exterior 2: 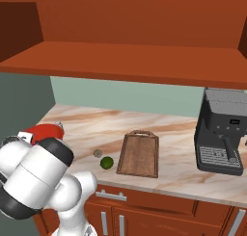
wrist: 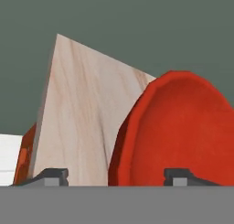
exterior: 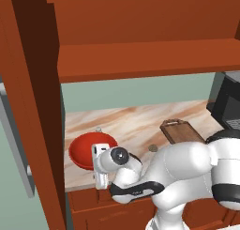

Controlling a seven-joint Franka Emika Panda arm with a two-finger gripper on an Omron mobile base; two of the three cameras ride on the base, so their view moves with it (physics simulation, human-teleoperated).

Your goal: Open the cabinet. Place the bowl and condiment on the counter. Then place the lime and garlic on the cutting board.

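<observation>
Marbled counter (exterior: 140, 121) carries the bowl (exterior: 84, 149) near its left end. Gripper (wrist: 115, 175) fingers look spread astride its rim, probably releasing; withdraw straight back without nudging it.

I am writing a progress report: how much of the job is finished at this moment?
Done: the cabinet door stands open and the bowl sits on the counter. In hand: the fingers stand open around the bowl's rim. A small capped thing behind it may be the condiment. Left: the lime and garlic lie beside the cutting board, not on it.
</observation>
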